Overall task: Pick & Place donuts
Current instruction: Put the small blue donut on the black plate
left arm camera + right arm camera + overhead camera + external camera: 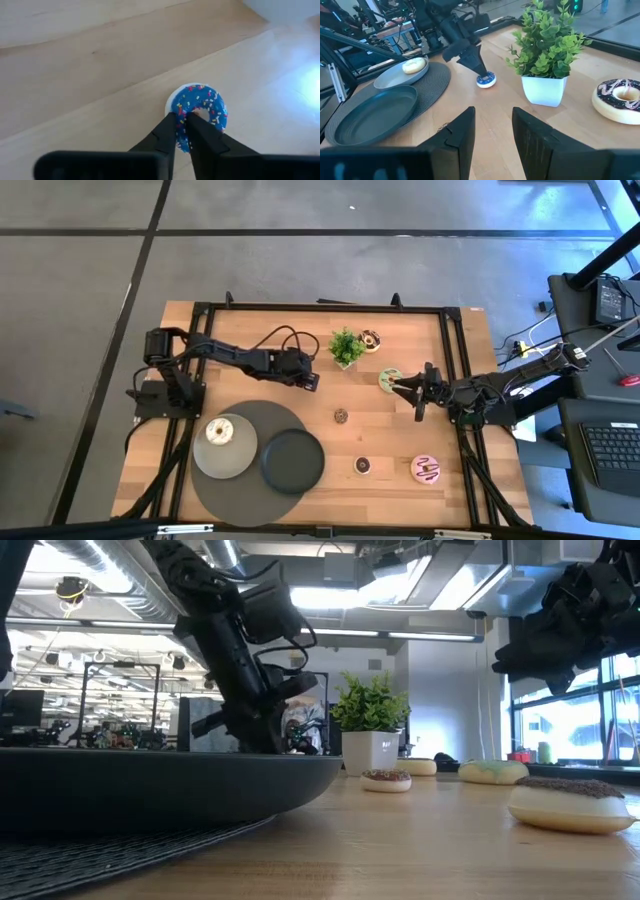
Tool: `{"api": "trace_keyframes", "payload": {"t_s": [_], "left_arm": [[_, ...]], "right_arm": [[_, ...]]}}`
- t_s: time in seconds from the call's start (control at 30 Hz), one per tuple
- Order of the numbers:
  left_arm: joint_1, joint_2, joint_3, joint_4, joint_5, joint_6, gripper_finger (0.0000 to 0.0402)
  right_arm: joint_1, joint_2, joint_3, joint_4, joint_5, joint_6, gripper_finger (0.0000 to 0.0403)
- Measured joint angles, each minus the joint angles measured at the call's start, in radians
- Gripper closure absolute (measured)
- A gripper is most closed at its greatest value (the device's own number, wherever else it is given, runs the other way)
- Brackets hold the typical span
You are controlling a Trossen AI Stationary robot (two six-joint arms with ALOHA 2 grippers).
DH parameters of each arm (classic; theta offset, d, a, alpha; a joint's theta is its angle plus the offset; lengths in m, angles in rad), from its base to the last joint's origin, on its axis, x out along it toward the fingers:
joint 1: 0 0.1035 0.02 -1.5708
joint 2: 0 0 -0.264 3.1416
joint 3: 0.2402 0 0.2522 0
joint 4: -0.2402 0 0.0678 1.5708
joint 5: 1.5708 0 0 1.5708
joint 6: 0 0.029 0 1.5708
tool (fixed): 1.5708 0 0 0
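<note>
Left pincer [181, 131] pinches the blue sprinkled donut's [199, 111] rim beside the potted plant [546, 47]. We judge this thin edge-grip could slip on lifting. Right pincer [493, 131], spread, hovers near the plant.

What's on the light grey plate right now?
One cream-iced donut sits on the light grey plate. No other donut shows on it, and what lies under the donut is covered.

You've got a blue donut [200, 115] with multicolour sprinkles, pink donut [426, 469] dark-striped, dark grey plate [292, 461], pale wood surface [390, 435].
</note>
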Motion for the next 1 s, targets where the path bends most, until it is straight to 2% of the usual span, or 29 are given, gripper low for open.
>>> {"api": "trace_keyframes", "payload": {"t_s": [0.13, 0.3, 0.43, 0.53, 0.6, 0.77, 1.0], "left_arm": [[-0.019, -0.023, 0.003, 0.020, 0.000, 0.016, 0.0387], [-0.069, -0.093, 0.050, 0.003, 0.032, 0.123, 0.0392], [-0.162, -0.149, 0.137, -0.118, 0.053, 0.228, 0.0392], [-0.259, -0.155, 0.207, -0.265, 0.044, 0.242, 0.0393], [-0.324, -0.153, 0.233, -0.337, 0.037, 0.194, 0.0394], [-0.463, -0.124, 0.230, -0.347, 0.001, 0.000, 0.0394], [-0.583, -0.040, 0.229, -0.358, -0.016, -0.187, 0.0394]], "right_arm": [[0.000, 0.000, 0.000, 0.000, 0.000, 0.000, 0.0271], [0.000, -0.001, 0.000, -0.005, -0.001, 0.002, 0.0271], [0.000, 0.000, 0.000, -0.006, -0.001, 0.001, 0.0271], [0.000, 0.000, 0.000, -0.007, -0.001, 0.001, 0.0271], [0.000, 0.000, 0.000, -0.008, -0.001, 0.001, 0.0271], [0.000, 0.000, 0.000, -0.010, -0.001, 0.001, 0.0271], [0.000, 0.000, 0.000, -0.009, -0.002, 0.003, 0.0271]]}}
